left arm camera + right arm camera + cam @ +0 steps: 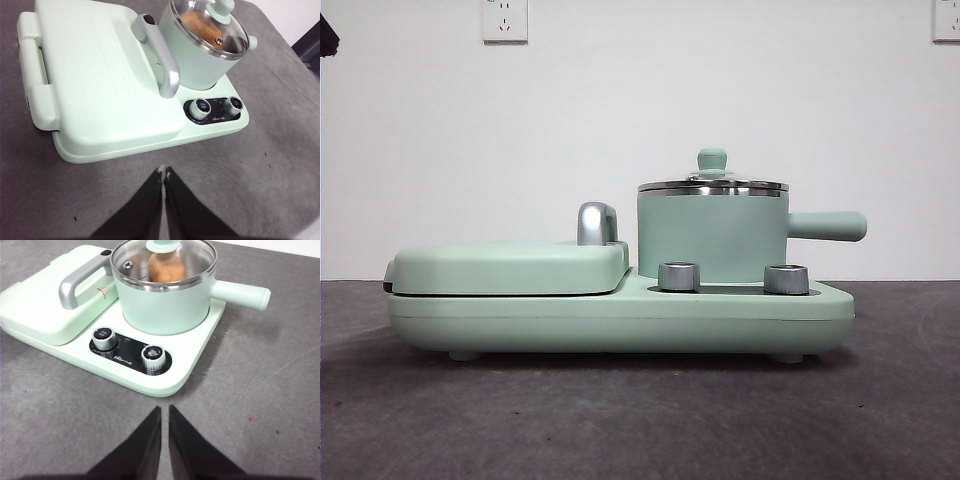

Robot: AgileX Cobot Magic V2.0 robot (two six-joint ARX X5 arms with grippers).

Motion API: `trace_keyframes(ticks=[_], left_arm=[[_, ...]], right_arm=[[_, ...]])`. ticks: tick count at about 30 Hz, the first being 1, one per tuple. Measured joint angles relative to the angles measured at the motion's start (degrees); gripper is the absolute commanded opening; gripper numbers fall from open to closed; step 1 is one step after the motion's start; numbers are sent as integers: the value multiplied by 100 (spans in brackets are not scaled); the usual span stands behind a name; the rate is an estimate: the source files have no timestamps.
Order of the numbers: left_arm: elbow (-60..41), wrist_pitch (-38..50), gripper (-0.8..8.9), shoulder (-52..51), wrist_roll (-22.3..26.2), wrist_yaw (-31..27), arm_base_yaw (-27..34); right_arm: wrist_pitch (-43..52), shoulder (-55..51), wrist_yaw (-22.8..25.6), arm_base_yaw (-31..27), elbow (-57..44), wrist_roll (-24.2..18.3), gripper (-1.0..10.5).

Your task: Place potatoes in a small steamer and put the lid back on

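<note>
The mint-green steamer pot [712, 238] stands on the right side of the green appliance base, its stubby handle [828, 226] pointing right. The glass lid [712, 183] with its green knob sits on the pot's steel rim. The orange-brown potato [166, 267] lies inside the pot under the lid; it also shows through the glass in the left wrist view [199, 26]. My left gripper [164, 171] is shut and empty above the grey mat, short of the base. My right gripper [165, 409] is shut and empty, back from the dials.
The flat hinged grill plate [510, 266] with a chrome handle [595, 222] fills the base's left half. Two steel dials [679, 276] [786, 279] sit on the base in front of the pot. Grey mat [620, 420] covers the table. A black arm tip [327, 38] shows at the top left corner.
</note>
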Motion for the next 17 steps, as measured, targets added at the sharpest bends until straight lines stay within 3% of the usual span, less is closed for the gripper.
trace_keyframes(ticks=[10, 17], left_arm=[[0, 0, 6, 0, 50, -4, 0], [-671, 616, 6, -894, 896, -42, 597]], right_arm=[[2, 0, 0, 0, 0, 0, 21], [11, 0, 0, 0, 0, 0, 21]])
